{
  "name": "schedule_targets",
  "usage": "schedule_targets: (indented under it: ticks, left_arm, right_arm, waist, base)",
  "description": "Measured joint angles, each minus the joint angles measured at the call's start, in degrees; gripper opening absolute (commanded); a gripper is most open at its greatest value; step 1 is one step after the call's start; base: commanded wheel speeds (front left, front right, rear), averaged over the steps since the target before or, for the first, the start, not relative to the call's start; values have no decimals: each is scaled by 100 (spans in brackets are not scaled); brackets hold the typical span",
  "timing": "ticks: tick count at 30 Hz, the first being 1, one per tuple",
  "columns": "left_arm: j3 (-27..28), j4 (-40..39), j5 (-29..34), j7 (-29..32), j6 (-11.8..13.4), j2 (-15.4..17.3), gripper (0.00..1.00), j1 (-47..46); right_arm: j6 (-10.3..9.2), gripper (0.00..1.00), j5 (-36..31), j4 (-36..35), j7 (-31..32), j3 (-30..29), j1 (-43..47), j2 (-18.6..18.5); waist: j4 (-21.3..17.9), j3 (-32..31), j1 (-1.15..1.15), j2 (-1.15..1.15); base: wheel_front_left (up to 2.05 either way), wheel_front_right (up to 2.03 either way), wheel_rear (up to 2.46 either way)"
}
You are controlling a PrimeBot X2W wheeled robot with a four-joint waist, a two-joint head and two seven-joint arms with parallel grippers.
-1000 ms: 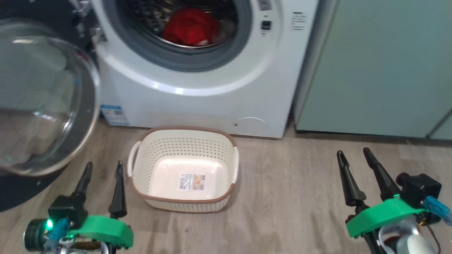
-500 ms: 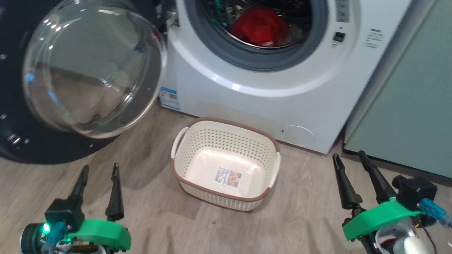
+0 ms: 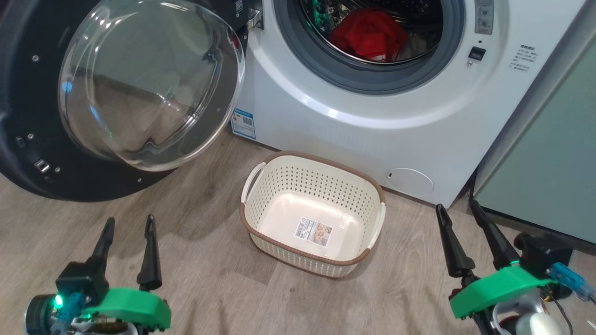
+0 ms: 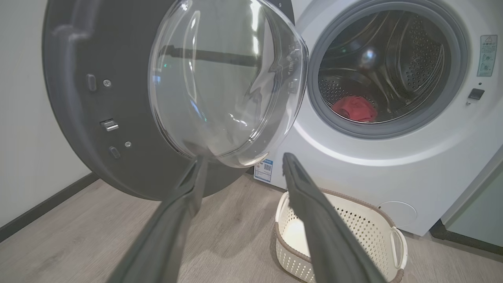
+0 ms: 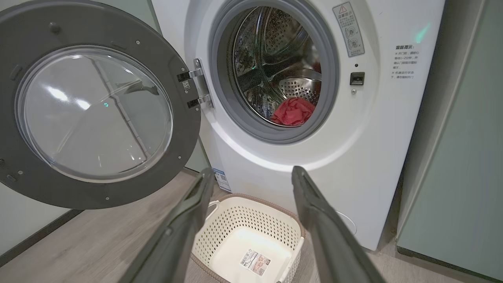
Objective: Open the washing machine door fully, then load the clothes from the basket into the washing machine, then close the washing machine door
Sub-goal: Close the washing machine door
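My left gripper hovers low over the wood floor, its two dark fingers spread apart and gripping nothing. My right gripper hangs the same way at my right, fingers parted and free. Farther out, between them, the basket sits on the floor, its bare bottom showing a paper label. Just behind it is the washing machine. The washing machine door stands wide open to my left, its glass bowl bulging toward me. Deepest in, the clothes lie as a red heap in the steel drum.
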Motion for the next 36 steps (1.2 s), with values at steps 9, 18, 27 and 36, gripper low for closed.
schedule_targets:
  ticks: [9, 18, 27, 36]
  left_arm:
    - [15, 3, -59, 0, -1, 1, 100, -1]
    - [100, -14, -59, -1, 1, -5, 0, -1]
    - [172, -126, -59, -2, -11, -32, 0, 0]
    - [758, -731, -215, -9, -169, 93, 0, -129]
  right_arm:
    - [0, 100, 0, 19, 3, 10, -2, 0]
    - [0, 100, 0, 26, -1, 8, -2, 0]
    - [0, 100, 0, 32, -3, 2, -2, 0]
    - [0, 100, 0, 21, -2, -11, -2, 0]
  waist:
    - [22, 35, 0, 0]
    - [50, 28, 0, 0]
    - [102, -6, 0, 0]
    - [175, 24, 0, 0]
  base:
    - [0, 0, 0]
    - [0, 0, 0]
    - [0, 0, 0]
    - [0, 0, 0]
